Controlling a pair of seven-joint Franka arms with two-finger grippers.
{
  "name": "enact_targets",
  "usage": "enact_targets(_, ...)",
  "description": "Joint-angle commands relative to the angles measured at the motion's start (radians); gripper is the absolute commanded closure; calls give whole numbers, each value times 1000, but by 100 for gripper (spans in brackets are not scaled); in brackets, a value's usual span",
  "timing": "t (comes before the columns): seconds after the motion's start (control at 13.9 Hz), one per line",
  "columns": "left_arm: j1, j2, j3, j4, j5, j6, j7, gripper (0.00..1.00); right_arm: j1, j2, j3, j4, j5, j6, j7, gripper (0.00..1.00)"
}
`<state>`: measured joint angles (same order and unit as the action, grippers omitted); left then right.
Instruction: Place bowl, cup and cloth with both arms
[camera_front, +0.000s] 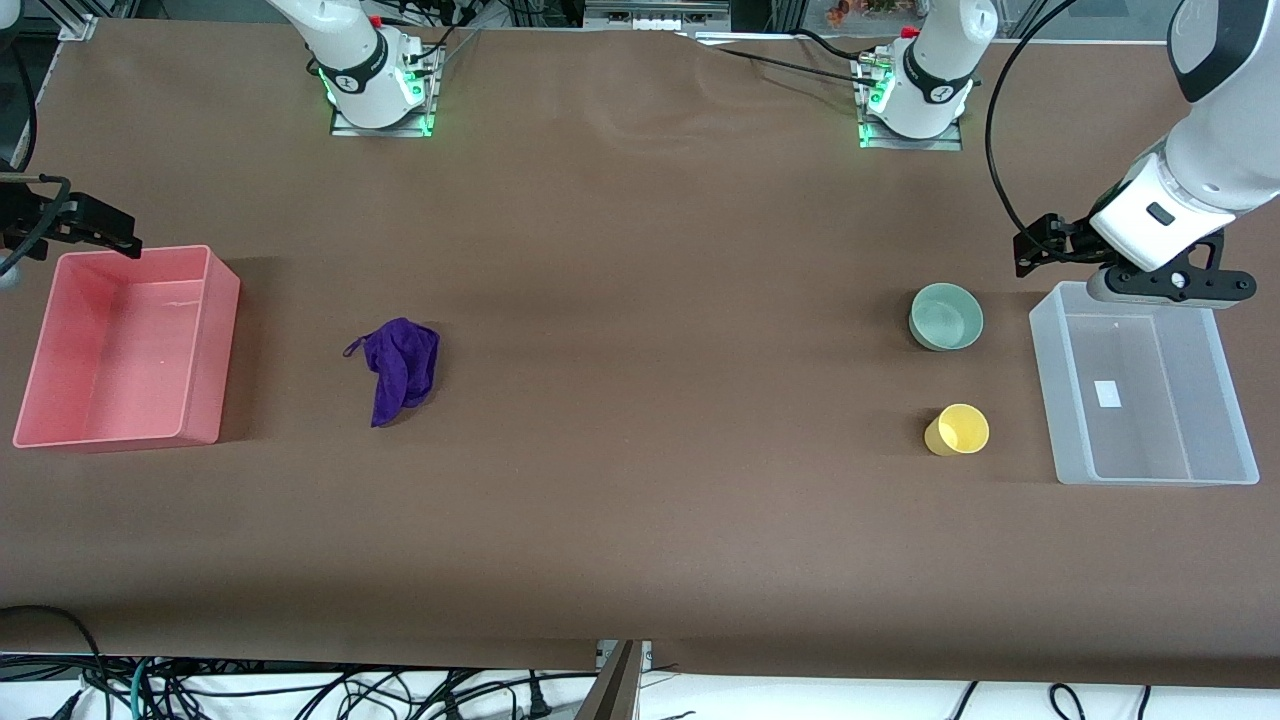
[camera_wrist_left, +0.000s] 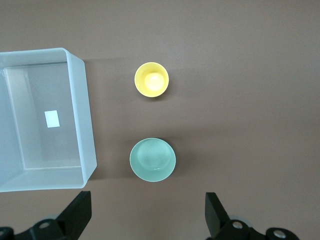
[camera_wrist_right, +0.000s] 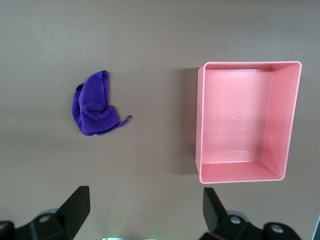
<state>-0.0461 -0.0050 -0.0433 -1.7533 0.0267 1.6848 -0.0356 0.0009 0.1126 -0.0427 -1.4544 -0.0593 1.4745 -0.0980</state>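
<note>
Noted yellow cup (camera_front: 958, 430) upright on the brown surface (camera_front: 640, 520), just beside the clear bin (camera_front: 1238, 420), toward that bin's nearer end. Saw mint-green bowl (camera_front: 946, 316) also beside the clear bin, farther from the front camera than the cup and apart from it. Found purple cloth (camera_front: 400, 368) crumpled in a heap well apart from the clear bin, toward the right arm's end, near the pink bin (camera_front: 215, 350).

Found left end effector (camera_wrist_left: 147, 217) hanging over the clear bin's farther edge, fingers spread wide, nothing held. Found right end effector (camera_wrist_right: 145, 212) over the pink bin's farther edge, likewise spread wide and empty.

Judged nothing placed yet, first reach not begun. Advised, for the bowl, coming straight down and pinching one wall at the rim; for the cloth, closing on the highest fold, not the thin loop.

Read cup and bowl as smooth, rigid, plain plastic: cup tapered and narrow, bowl round and wider. Took the cloth for soft, limp and likely to sag. Noted both bins as rectangular, thin-walled and empty, the clear one translucent.
</note>
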Motion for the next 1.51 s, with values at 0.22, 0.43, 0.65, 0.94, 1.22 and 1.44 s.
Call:
enact_targets(0.22, 2, 8, 5, 9, -8, -22, 16, 0, -2, 10, 3, 25, 12, -3, -14, 0)
enact_targets(0.43, 32, 39, 3, 3, -8, -22, 67, 0, -2, 10, 3, 25, 12, -3, -14, 0)
enact_targets(0.65, 66, 68, 5, 0, -8, -19, 199, 0, 7, 10, 4, 25, 13, -2, -11, 0)
enact_targets(0.94, 97, 111, 3, -51, -8, 55, 243, 0, 11, 30, 3, 25, 70, 7, -12, 0)
enact_targets(1.22, 103, 126, 3, -204, -7, 241, 244, 0, 10, 58, 1, 22, 98, 9, -12, 0)
enact_targets(1.44, 101, 152, 2, -296, 25, 360, 244, 0, 13, 104, 3, 22, 101, 20, -12, 0)
